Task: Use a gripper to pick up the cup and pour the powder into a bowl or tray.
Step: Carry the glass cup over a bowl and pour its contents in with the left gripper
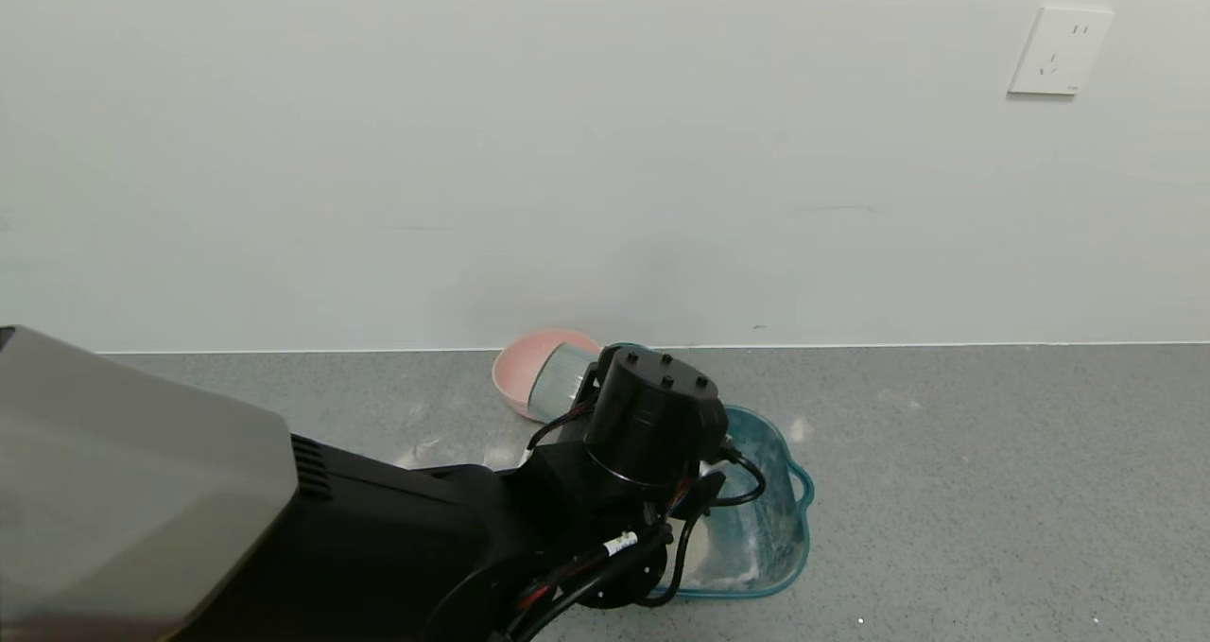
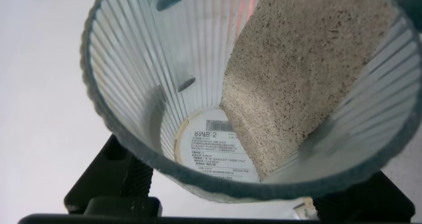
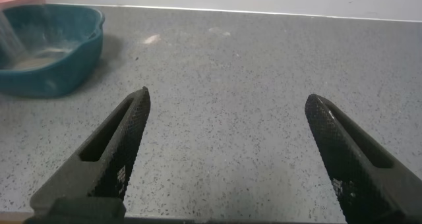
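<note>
I have the left claw clamped shut on the cup, held up off the table and tipped well over, above the far edge of the teal basin with the pink bowl just behind it; from the head view the arm's bulk hides most of the basin, so I judge the mouth's position mainly by the wrist view; there the powder has slid as one slab along the ribbed wall of the cup, and the label on the base is bare beside it. Some powder already lies in the basin, seen from the right wrist view.

To pour well I would keep the mouth over the teal basin, not the pink bowl, and roll the wrist slowly; a packed slab like this is likely to let go all at once, so a gentle, steady tilt beats a jerk; white dust is scattered on the table near the basin, a sign that spills are easy here.

The right claw hangs wide open and idle, held up over the table, well to the side.
</note>
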Available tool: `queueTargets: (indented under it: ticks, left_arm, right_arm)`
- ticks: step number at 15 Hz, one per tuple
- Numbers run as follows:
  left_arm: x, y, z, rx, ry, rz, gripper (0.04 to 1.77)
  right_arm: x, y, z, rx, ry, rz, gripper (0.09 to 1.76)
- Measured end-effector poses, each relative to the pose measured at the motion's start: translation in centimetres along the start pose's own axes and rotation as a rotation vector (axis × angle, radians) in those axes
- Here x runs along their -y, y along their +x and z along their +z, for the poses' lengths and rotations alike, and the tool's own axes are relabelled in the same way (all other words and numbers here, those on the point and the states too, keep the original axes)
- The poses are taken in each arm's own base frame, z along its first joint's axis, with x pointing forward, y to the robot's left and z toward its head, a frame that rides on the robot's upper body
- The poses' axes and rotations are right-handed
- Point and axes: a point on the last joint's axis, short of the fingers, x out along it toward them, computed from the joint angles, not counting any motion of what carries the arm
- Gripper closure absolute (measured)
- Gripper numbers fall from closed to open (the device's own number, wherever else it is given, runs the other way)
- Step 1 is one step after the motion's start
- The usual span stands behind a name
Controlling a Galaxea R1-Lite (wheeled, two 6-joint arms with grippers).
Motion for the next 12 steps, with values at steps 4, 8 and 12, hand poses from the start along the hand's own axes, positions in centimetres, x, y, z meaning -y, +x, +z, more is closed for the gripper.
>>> queueTargets:
  ticks: [4,8,12]
  left_arm:
    - [-0.73,0.17,0.02,0.083,-0.075,0.049,0.52]
    - [-0.75,0.28,-0.05,0.126,-0.169,0.043,0.52]
    - [-1.04,0.37,-0.51,0.131,-0.268,0.040,0.52]
  right_arm:
    - [0.00,0.00,0.00,0.000,0.000,0.000,0.14]
    - [0.00,0.00,0.00,0.000,0.000,0.000,0.14]
    - [0.00,0.00,0.00,0.000,0.000,0.000,0.14]
